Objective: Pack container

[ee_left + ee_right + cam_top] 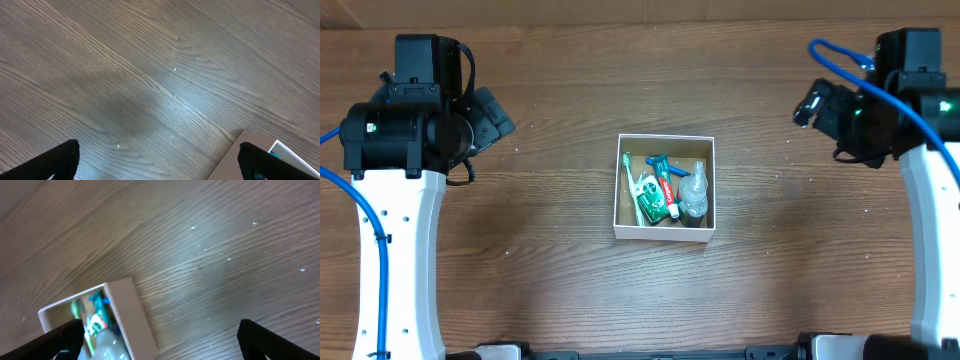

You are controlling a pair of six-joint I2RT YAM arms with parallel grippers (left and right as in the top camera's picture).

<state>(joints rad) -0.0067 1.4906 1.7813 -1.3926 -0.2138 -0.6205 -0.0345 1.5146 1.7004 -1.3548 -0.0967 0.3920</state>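
Note:
The container (665,233), a small square white box with a brown inside, sits at the middle of the table. It holds a green toothbrush (632,190), a green and red toothpaste tube (655,198), a blue-handled item (661,162) and a clear bottle (694,192). My left gripper (492,118) is raised at the far left, open and empty. In the left wrist view its fingers (159,161) spread wide over bare wood, with the container's corner (235,157) at the lower right. My right gripper (812,104) is raised at the far right, open and empty. The right wrist view (159,339) shows the container (132,315) at lower left.
The wooden table (550,270) surrounds the container on all sides. The white arm links (395,260) run along the left and right (935,250) edges, with blue cables beside them.

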